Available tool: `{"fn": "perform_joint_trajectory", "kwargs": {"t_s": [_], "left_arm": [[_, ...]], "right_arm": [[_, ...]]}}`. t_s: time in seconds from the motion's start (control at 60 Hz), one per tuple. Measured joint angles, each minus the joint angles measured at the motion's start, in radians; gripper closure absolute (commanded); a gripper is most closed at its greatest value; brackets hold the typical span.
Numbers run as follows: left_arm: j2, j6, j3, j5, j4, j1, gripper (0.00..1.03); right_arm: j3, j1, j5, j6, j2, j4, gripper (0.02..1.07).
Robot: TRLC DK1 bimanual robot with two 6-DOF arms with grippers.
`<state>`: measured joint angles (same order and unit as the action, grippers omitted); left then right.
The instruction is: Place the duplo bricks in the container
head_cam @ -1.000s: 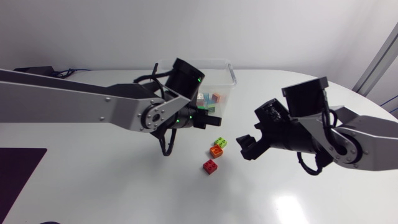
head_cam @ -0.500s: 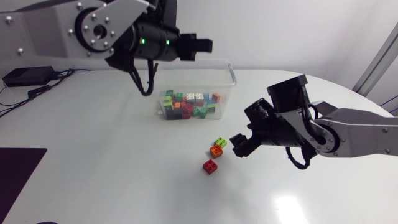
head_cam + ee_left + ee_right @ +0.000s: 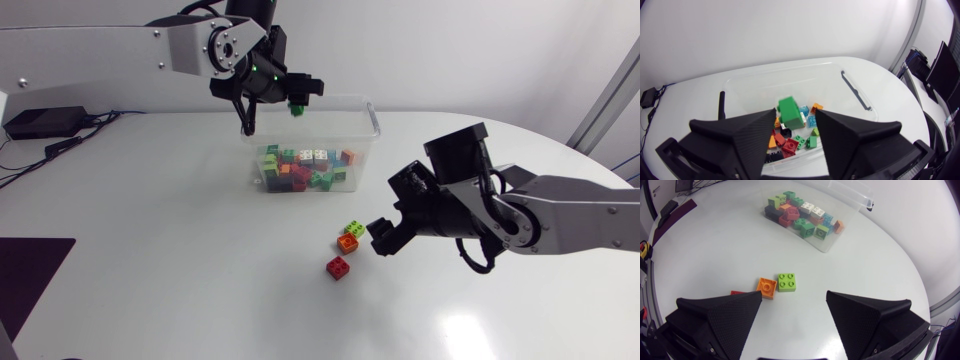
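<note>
A clear container (image 3: 375, 122) holding several duplo bricks stands at the table's back middle. My left gripper (image 3: 298, 90) hangs over its opening, fingers parted. A green brick (image 3: 297, 107) sits loose between them: in the left wrist view the green brick (image 3: 789, 109) lies by one finger of the left gripper (image 3: 796, 125), clear of the other, above the container (image 3: 855, 90). On the table lie a green brick (image 3: 354, 229), an orange brick (image 3: 348, 242) and a red brick (image 3: 338, 267). My right gripper (image 3: 380, 237) stands open just right of them. From the right gripper (image 3: 794, 300), the green brick (image 3: 788, 282) and orange brick (image 3: 766, 287) lie just ahead.
A black box with cables (image 3: 40, 122) sits at the table's far left, and a dark mat (image 3: 30, 270) lies at the front left. The table's curved edge runs behind the container and around the right side.
My left arm swung up from the container's front to above its opening, and its fingers have parted around the green brick. My right gripper edged slightly left toward the loose bricks.
</note>
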<state>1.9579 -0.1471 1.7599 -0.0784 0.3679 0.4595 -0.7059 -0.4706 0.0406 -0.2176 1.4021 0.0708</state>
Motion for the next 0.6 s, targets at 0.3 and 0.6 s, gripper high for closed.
{"fn": "perform_joint_trajectory", "kwargs": {"t_s": [0.3,0.6], "left_arm": [[-0.041,0.080,0.001,0.091,0.089,-0.008,0.04],[-0.343,0.228,-0.200,0.184,0.171,-0.025,0.05]], "right_arm": [[-0.071,-0.006,-0.004,-0.001,0.143,0.000,0.14],[-0.184,0.037,-0.005,-0.058,0.311,0.000,0.14]]}}
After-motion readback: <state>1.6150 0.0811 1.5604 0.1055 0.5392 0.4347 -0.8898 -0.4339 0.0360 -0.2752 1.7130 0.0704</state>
